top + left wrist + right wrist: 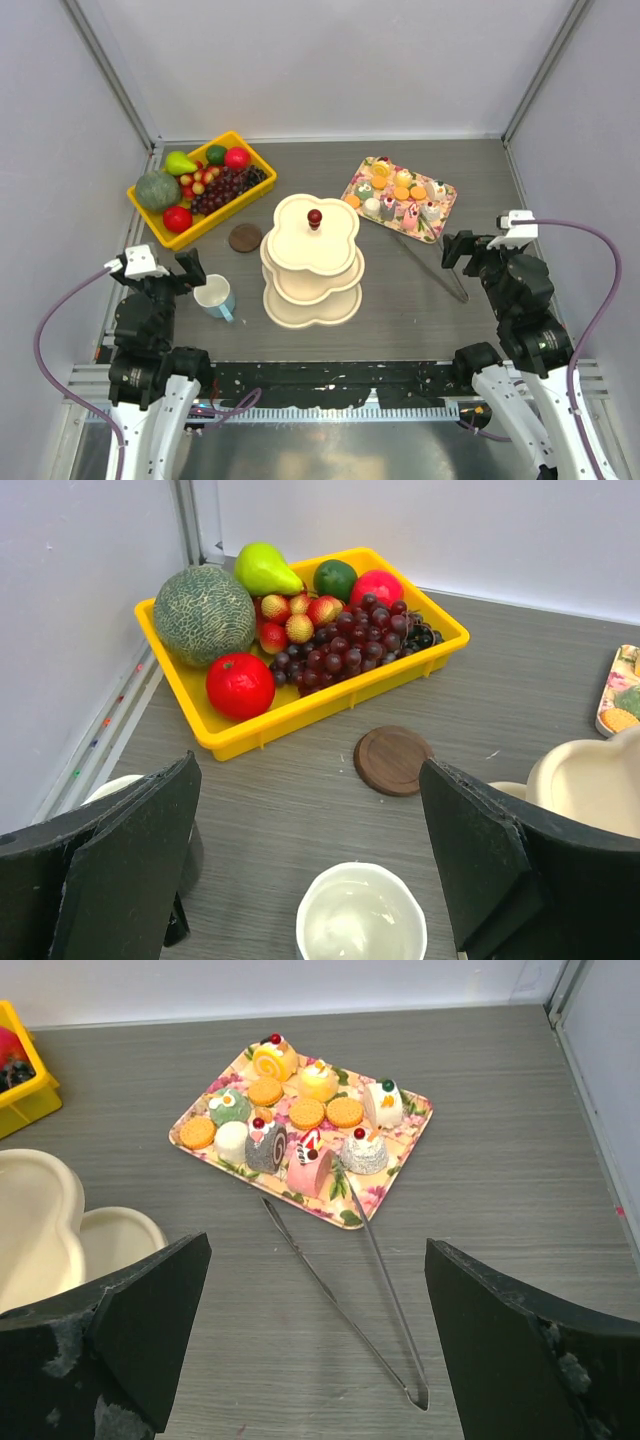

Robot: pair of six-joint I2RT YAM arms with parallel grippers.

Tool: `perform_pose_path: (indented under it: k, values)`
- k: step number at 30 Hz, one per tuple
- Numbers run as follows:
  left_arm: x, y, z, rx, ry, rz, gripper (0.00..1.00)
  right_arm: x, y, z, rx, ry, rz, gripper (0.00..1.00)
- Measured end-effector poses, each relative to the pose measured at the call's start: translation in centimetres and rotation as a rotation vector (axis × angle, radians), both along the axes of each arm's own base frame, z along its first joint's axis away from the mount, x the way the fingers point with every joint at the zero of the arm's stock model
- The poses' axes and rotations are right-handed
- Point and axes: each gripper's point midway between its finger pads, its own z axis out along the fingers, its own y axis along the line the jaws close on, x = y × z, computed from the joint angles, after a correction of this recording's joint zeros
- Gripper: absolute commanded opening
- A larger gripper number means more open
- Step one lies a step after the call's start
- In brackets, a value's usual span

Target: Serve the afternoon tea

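My left pincer (pixel 310 780) hung spread wide beside the pale blue ceramic mug (pixel 214 295), which stood mouth up with its handle pointing toward my bases. The cream three-tier clover-shaped stand (pixel 312 262) stood upright at mid-table, red knob uppermost. Right of it the small colourful pastries (pixel 398 193) lay far back, and my right pincer (pixel 318 1250) gaped equally wide.

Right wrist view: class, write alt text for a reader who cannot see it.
A floral tray of pastries and orange biscuits sits on a table, with metal tongs lying at its near edge. The open right gripper frames the bottom corners; a cream stand shows at left.
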Motion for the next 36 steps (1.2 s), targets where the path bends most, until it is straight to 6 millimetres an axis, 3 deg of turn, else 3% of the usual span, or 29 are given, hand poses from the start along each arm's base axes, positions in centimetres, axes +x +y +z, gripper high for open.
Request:
perform_pose_path:
  k: [7, 15, 19, 24, 33, 36]
  values:
    - [0.0, 0.0, -0.2, 0.003, -0.01, 0.006, 0.99, 1.7, 0.6, -2.5, 0.022, 0.114, -0.013, 0.95]
    - [-0.1, -0.3, -0.2, 0.005, -0.017, -0.01, 0.99, 5.3, 1.5, -10.5, 0.004, 0.434, -0.063, 1.0]
    - [-0.1, -0.6, -0.3, 0.008, -0.016, -0.021, 0.99, 6.8, -0.1, -13.9, 0.054, 0.549, -0.143, 0.86]
    - [-0.3, -0.6, -0.2, 0.014, -0.025, -0.026, 0.99, 9.2, -2.6, -15.8, 0.179, 0.572, -0.24, 0.68]
    - [-0.6, -0.8, 0.0, 0.018, -0.044, -0.037, 0.99, 11.2, -2.4, -19.8, 0.168, 0.646, -0.221, 0.39]
    - [-0.6, -0.9, -0.1, 0.018, -0.046, -0.043, 0.99, 11.5, -1.7, -20.7, 0.168, 0.668, -0.178, 0.37]
